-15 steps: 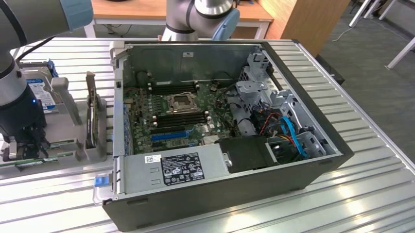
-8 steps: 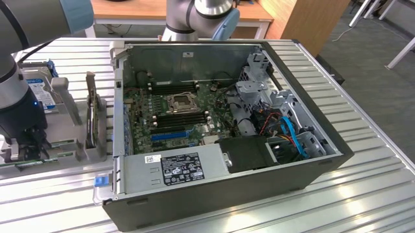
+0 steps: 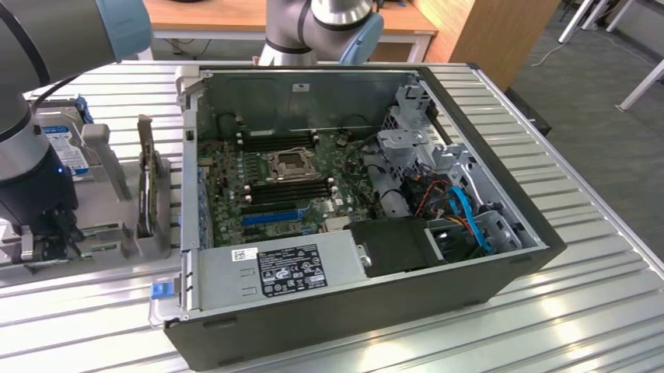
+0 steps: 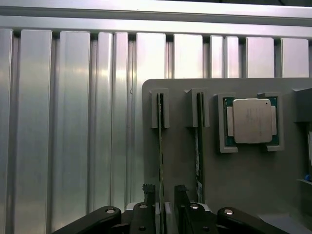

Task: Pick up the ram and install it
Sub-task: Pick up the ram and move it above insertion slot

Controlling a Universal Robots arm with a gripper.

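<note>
Two rams stand on edge in the slots of a grey holder (image 4: 243,185), seen edge-on as thin green-dark strips. My gripper (image 4: 165,192) is open, and its dark fingers (image 4: 148,194) stand either side of one ram (image 4: 160,146) with a gap on each side. The other ram (image 4: 198,141) is one slot over, nearer the processor chip (image 4: 252,121). In the exterior view the gripper (image 3: 47,237) hangs low over the holder (image 3: 104,233) at the exterior view's left, and one upright expansion card shows beside it. The long black memory slots (image 3: 291,186) lie on the motherboard.
The open computer case (image 3: 343,210) sits in the middle of the ribbed metal table (image 3: 581,256), with its power supply (image 3: 280,268) at the near wall and cables and drive cage at the exterior view's right. A blue-labelled hard drive (image 3: 64,144) stands behind the arm.
</note>
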